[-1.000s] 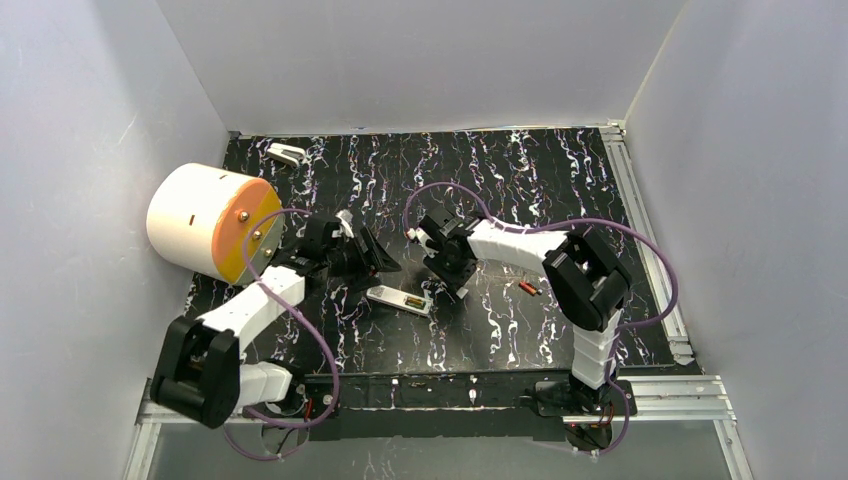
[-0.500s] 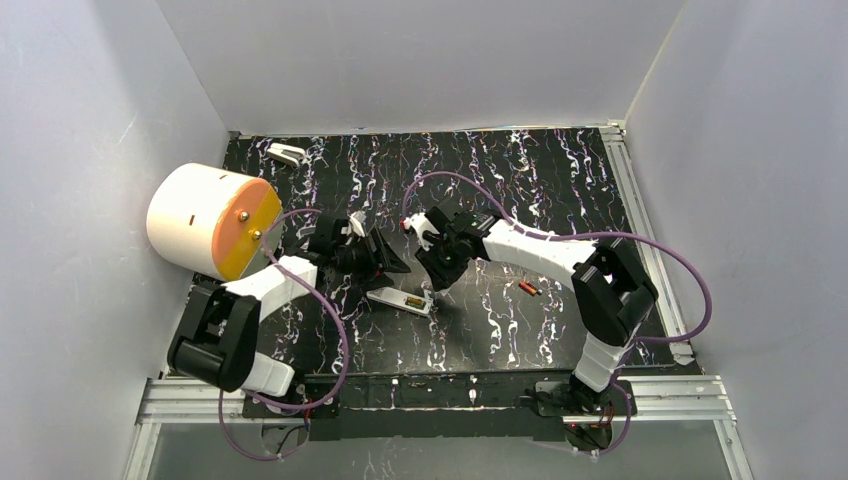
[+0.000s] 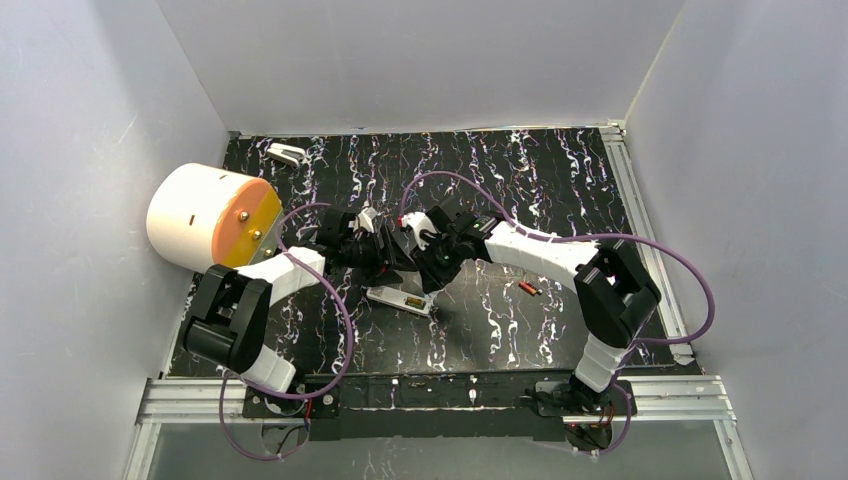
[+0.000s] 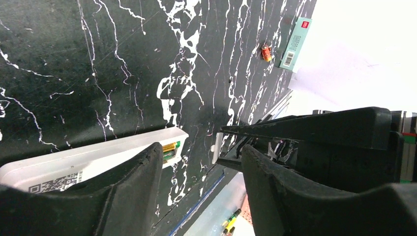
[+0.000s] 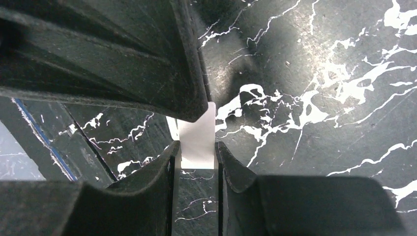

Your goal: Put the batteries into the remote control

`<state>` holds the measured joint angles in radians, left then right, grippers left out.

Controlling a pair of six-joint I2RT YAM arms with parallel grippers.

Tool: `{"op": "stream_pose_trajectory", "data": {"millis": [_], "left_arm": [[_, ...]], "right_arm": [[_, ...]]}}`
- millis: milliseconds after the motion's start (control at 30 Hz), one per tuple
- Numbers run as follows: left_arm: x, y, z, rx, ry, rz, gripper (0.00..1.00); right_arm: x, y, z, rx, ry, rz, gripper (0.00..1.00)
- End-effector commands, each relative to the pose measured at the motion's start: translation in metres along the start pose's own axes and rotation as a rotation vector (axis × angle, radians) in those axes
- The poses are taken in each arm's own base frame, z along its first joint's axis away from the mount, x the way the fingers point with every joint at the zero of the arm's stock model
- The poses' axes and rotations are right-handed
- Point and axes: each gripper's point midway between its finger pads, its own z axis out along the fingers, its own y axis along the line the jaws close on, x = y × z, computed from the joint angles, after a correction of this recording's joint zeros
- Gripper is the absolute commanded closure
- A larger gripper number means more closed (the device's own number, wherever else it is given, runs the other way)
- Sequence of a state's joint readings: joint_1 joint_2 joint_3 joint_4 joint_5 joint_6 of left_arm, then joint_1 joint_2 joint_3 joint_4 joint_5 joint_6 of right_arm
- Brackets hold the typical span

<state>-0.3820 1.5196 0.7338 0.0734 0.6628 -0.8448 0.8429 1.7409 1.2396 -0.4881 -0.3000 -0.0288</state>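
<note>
- Two grippers meet nose to nose over the middle of the black marbled table [image 3: 560, 180], just behind the white remote [image 3: 399, 299].
- The right gripper [image 5: 196, 146] has narrow jaws pinched on a thin white flat piece [image 5: 195, 130].
- The left gripper [image 4: 201, 149] stands with its jaws partly apart and nothing between them. In the right wrist view one of its fingers [image 5: 147, 73] overlaps the top edge of that white piece.
- The remote lies flat towards the table's near edge, its bay open, with a green-and-gold cell [image 4: 170, 149] seated at one end.
- One loose battery [image 3: 529, 288] lies to the right, well apart from the remote, near the right forearm.
- A big white drum [image 3: 200, 220] crowds the left wall.
- A metal rail [image 3: 645, 230] lines the right edge.
- The broadest stretch of marble runs towards the back wall.
</note>
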Motion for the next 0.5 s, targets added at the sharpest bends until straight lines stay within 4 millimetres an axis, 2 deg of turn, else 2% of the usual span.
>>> {"op": "stream_pose_trajectory", "data": {"millis": [0, 233, 467], "left_arm": [[0.0087, -0.0118, -0.0020, 0.049, 0.049, 0.025, 0.44], [0.0144, -0.0126, 0.0022, 0.062, 0.088, 0.003, 0.50], [0.0176, -0.0140, 0.0027, 0.073, 0.110, -0.010, 0.62]], "right_arm": [[-0.0195, 0.0149, -0.0101, -0.058, -0.082, -0.026, 0.68], [-0.0244, 0.0187, -0.0078, -0.082, -0.100, -0.026, 0.68], [-0.0289, 0.0206, -0.0070, -0.094, -0.109, -0.031, 0.68]]}}
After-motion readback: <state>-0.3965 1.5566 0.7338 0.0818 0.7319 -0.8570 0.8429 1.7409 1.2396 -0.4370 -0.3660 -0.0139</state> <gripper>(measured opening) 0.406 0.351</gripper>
